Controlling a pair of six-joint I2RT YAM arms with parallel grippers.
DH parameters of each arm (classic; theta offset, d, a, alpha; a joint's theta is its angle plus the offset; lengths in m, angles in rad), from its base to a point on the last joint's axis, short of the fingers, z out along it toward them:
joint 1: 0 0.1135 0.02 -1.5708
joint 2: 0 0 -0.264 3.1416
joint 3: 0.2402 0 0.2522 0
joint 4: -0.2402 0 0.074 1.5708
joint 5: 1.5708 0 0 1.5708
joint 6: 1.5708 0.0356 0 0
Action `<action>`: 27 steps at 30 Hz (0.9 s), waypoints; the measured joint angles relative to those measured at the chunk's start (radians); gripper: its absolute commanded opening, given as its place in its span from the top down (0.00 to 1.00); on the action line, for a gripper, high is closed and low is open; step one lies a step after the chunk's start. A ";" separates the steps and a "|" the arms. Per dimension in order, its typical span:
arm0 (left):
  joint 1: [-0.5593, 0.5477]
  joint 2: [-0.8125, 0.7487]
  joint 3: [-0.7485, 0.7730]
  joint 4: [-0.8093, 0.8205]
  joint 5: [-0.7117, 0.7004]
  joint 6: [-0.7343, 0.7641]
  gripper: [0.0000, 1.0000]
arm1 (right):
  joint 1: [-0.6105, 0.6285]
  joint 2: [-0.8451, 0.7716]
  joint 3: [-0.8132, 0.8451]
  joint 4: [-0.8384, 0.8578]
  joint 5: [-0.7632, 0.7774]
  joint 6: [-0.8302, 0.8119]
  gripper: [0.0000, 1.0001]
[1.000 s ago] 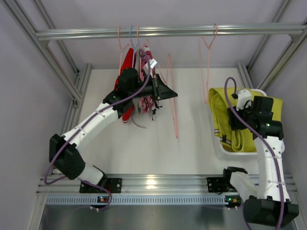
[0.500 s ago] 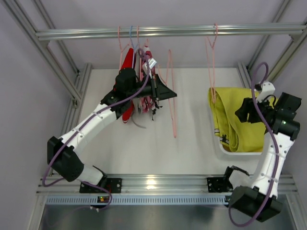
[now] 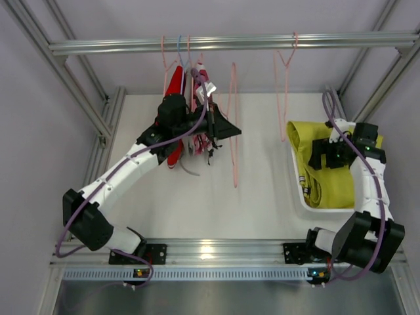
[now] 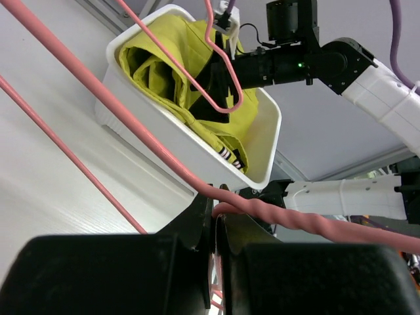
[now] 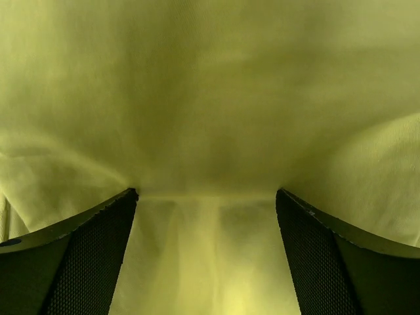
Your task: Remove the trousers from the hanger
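The walls are pale and plain, and grey aluminium posts run up the corners to a rail (image 3: pixel 230 44) across the back. Below it lies the white table (image 3: pixel 197 203), matt and bare in the middle, with a ribbed metal strip along its near edge.

At the left, a red garment (image 3: pixel 174 85) and a pink patterned garment (image 3: pixel 203 141) hang bunched together from the rail. The left tool (image 3: pixel 231 130) reaches in just beside them, clenched on the wire of a pink hanger (image 3: pixel 234 164) that dangles bare towards the table; the wrist view shows the twisted wire running right into the closed fingers.

Further right a second pink hanger (image 3: pixel 284 125) hangs from the rail with nothing on it.

At the far right a white bin (image 3: pixel 296 190) sits on the table, and the trousers (image 3: pixel 303 141) lie heaped in it, yellow cloth folded over itself. The right tool (image 3: pixel 316 154) is down among them, its fingers (image 5: pixel 79 249) spread wide, with cloth filling its view.
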 measured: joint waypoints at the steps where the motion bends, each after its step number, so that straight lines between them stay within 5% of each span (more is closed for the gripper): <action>1: -0.004 0.000 0.000 -0.006 -0.003 0.011 1.00 | 0.020 0.004 -0.006 0.009 0.015 -0.001 0.12; 13: -0.034 -0.001 -0.027 -0.035 -0.063 0.070 1.00 | 0.066 0.064 -0.053 0.095 0.119 0.009 0.09; 17: -0.051 -0.002 -0.026 -0.059 -0.090 0.091 1.00 | 0.066 -0.066 -0.057 0.058 0.071 0.014 0.01; 27: -0.124 -0.056 -0.017 -0.133 -0.167 0.143 1.00 | 0.064 -0.492 0.132 0.011 -0.035 0.053 0.00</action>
